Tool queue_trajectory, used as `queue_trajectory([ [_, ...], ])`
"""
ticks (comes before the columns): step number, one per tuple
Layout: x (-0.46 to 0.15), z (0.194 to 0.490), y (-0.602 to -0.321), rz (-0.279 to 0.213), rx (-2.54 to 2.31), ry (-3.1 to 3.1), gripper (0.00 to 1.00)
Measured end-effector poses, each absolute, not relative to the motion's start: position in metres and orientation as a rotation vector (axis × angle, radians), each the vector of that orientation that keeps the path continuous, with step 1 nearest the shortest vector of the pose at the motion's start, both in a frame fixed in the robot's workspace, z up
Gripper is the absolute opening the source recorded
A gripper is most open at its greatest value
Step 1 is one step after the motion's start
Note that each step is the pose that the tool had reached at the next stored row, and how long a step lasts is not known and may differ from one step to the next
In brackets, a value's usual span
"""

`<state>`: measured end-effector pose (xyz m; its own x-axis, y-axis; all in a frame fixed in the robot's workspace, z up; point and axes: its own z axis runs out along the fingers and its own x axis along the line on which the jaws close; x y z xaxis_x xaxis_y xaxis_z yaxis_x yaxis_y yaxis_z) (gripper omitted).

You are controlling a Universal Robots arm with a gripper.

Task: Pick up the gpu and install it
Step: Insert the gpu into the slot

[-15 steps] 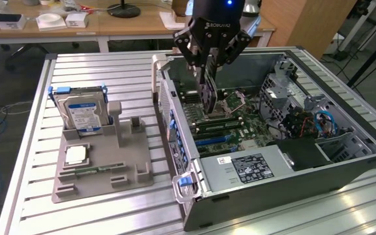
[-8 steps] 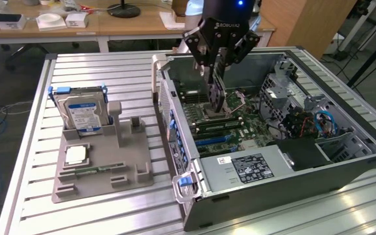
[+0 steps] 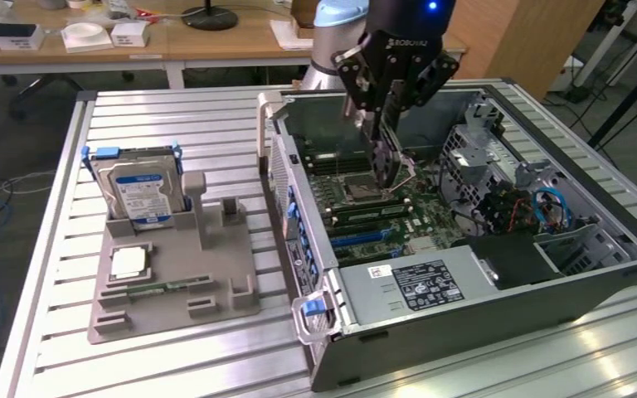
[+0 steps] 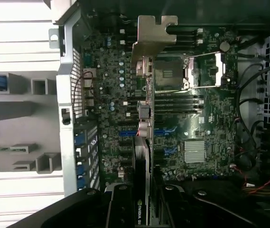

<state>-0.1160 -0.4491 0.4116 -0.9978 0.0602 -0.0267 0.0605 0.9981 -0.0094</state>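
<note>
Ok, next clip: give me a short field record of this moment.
gripper: shut on the gpu
gpu: held upright, hanging over the motherboard
computer case: lying on its side, open on top
hard drive: standing in the grey holder, to the exterior view's left of the case

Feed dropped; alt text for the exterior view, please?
The gripper holds the gpu upright over the motherboard inside the open computer case. On the exterior view's left, a hard drive stands in a grey holder.
</note>
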Motion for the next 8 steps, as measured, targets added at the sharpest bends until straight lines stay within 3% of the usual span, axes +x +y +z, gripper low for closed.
queue_trajectory([
  [8,-0.094,0.412,-0.449,-0.016,0.085,3.114,0.26],
])
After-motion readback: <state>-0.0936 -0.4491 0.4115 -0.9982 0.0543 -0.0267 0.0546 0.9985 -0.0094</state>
